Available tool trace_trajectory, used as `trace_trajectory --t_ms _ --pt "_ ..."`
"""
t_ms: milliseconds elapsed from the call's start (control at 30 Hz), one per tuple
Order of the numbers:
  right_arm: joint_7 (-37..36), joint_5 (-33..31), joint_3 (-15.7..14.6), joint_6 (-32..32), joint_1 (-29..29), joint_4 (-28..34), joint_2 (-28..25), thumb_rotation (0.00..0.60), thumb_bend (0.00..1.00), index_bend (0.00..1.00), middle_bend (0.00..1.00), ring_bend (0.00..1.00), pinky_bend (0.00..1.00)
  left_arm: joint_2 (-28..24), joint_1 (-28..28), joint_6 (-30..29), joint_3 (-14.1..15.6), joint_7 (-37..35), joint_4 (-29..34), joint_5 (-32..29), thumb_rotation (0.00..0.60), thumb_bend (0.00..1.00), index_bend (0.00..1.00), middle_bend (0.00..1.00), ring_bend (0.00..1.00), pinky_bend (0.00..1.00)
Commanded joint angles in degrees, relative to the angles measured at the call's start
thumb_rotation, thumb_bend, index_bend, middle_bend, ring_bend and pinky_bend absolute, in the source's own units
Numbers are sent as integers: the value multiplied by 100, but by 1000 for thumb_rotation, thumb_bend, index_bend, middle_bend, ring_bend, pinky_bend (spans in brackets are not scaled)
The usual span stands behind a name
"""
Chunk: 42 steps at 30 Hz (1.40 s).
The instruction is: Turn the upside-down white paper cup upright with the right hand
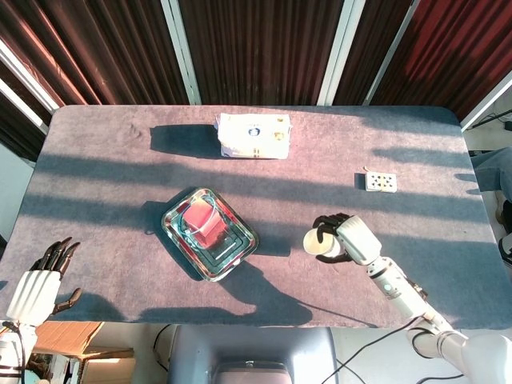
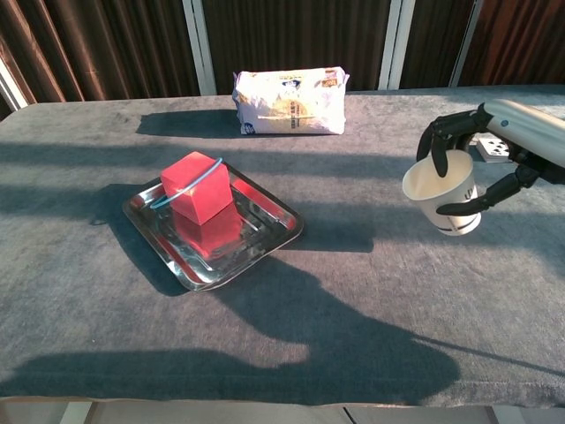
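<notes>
My right hand [image 2: 481,163] grips the white paper cup [image 2: 444,195] around its side at the right of the table. The cup is nearly upright, mouth up and tipped slightly toward the left, its base clear of the cloth. From the head view the cup [image 1: 318,242] shows its open mouth, with the right hand [image 1: 348,238] wrapped around it from the right. My left hand [image 1: 40,282] hangs off the table's front left corner with fingers spread, holding nothing.
A steel tray [image 2: 269,243] with a red box [image 2: 197,187] sits left of centre. A white food packet [image 2: 290,101] lies at the back. A small white card [image 1: 381,182] lies beyond the right hand.
</notes>
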<state>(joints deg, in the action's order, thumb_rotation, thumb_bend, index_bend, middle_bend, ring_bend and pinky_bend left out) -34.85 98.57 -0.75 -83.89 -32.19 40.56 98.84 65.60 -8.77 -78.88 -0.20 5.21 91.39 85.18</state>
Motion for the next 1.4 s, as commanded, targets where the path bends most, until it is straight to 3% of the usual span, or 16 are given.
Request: trace_trajectory --t_ms 33,167,467,933,1167,1400 --pt "-169 154 -174 -404 264 -782 369 600 260 729 529 553 625 3 -4 9 -2 11 2 -6 600 295 54 13 0 273" --pt "-659 111 -218 -589 436 -1585 724 600 260 728 529 553 625 15 -12 28 2 53 6 -11 600 295 54 13 0 273" --pt "-1526 -16 -263 -617 620 -2372 1036 600 260 719 529 553 624 23 -13 34 -8 77 19 -36 600 294 55 14 0 273" --pt "-1535 23 -491 -449 789 -2366 844 600 260 594 516 443 565 21 -11 26 -5 61 15 -25 600 293 55 13 0 273" --pt "-1432 -6 -488 -551 825 -2099 640 600 259 468 350 330 458 19 -11 25 -6 61 19 -24 600 294 55 14 0 273" --pt "-612 72 -553 -721 879 -1120 -55 600 259 153 96 100 239 21 -16 38 -3 78 23 -27 600 295 55 13 0 273"
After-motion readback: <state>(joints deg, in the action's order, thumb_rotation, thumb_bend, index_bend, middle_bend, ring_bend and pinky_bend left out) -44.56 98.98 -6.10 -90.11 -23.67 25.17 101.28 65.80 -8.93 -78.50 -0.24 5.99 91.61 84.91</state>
